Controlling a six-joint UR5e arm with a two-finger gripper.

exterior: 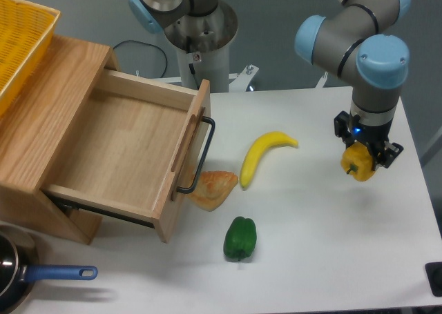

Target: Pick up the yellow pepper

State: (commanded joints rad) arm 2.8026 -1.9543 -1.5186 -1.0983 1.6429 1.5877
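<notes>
The yellow pepper (pixel 358 163) is a small lobed yellow-orange pepper at the right side of the white table (pixel 311 259). My gripper (pixel 366 157) points down and is shut on the yellow pepper, whose upper part is hidden between the black fingers. The pepper is lifted well clear of the table surface.
A yellow banana (pixel 264 155) lies mid-table, a croissant (pixel 213 188) beside it and a green pepper (pixel 239 238) nearer the front. An open wooden drawer (pixel 131 155) stands at left with a yellow basket (pixel 21 41) on top. A blue-handled pan (pixel 27 276) sits front left.
</notes>
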